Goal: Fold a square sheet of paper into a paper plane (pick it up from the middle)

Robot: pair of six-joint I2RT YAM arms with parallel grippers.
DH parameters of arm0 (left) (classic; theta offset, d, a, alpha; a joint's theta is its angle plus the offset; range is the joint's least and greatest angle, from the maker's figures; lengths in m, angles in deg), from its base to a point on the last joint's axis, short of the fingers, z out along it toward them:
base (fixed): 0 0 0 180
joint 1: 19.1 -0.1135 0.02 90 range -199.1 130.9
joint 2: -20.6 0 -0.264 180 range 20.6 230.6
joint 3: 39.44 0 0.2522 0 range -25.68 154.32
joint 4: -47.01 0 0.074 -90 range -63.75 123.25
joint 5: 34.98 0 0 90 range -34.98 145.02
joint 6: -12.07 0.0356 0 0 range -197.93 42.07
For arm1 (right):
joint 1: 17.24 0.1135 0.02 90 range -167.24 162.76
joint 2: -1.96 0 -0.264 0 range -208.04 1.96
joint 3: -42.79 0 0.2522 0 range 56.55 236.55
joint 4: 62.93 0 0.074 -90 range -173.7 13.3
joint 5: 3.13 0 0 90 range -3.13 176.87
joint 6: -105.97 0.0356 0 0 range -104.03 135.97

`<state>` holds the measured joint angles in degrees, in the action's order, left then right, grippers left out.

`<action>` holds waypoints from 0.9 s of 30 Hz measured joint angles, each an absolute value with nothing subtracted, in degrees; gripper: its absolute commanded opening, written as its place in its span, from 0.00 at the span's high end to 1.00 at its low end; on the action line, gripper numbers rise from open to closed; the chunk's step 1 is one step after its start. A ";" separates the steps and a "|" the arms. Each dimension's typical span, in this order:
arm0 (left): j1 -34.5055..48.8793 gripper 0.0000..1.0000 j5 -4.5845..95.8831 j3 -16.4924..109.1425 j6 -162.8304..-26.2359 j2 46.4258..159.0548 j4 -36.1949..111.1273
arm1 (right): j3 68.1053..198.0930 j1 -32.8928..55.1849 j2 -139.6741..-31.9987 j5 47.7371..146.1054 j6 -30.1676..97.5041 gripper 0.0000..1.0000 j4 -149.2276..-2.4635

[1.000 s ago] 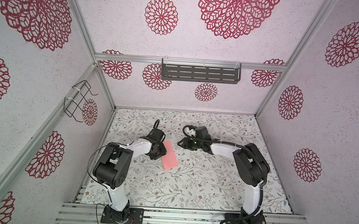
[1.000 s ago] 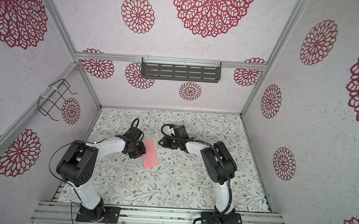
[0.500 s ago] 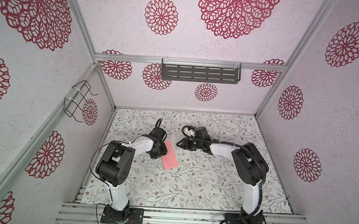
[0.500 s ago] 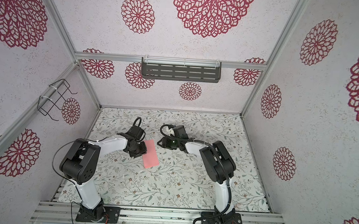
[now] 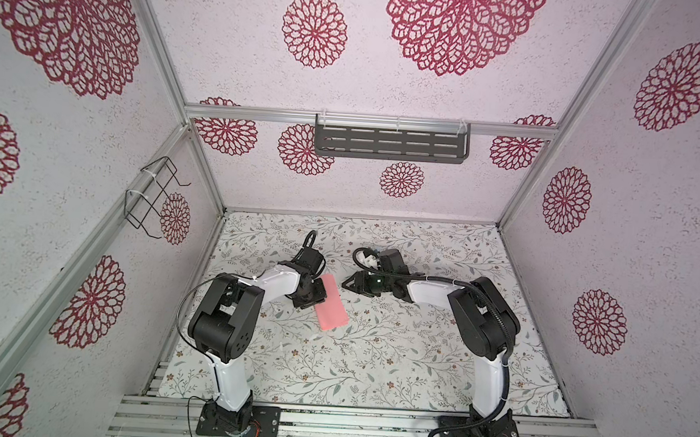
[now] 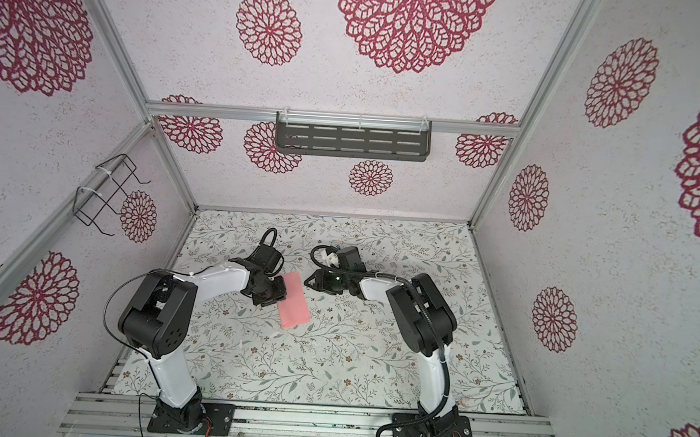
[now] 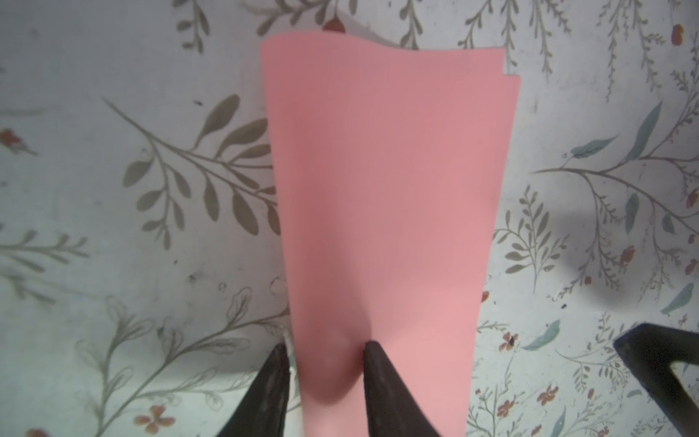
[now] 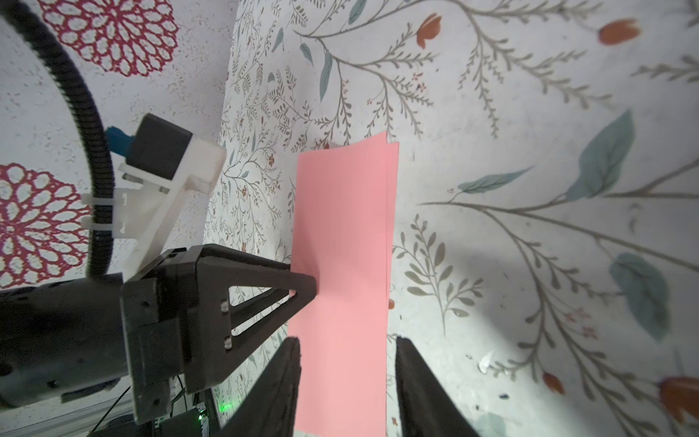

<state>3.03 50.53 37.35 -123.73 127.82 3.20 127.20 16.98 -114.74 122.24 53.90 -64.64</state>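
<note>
On the tabletop (image 5: 415, 356), near its middle, the pink sheet (image 5: 332, 304) lies folded once in half, nose and wing folds apparently all left to do; left pincer (image 7: 325, 346) part-open astride one long edge, right pincer (image 8: 347, 338) part-open, empty, near one end.
</note>
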 measured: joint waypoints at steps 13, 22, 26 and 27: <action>3.03 0.63 50.16 38.07 -118.94 128.25 2.22 | 127.75 18.07 -117.23 124.67 53.90 0.57 -65.01; 3.03 0.63 50.20 39.21 -118.13 128.95 0.91 | 128.64 18.68 -117.71 126.31 53.92 0.63 -65.08; 3.03 0.63 50.20 39.27 -118.15 129.02 0.78 | 129.76 19.03 -118.33 127.40 54.10 0.71 -65.06; 3.03 0.63 50.22 39.27 -118.15 129.02 0.76 | 130.11 19.14 -118.61 127.64 54.08 0.72 -65.10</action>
<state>3.03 50.22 39.27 -118.15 129.02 0.76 130.11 19.14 -118.61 127.64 54.08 -65.10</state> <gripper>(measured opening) 0.373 0.305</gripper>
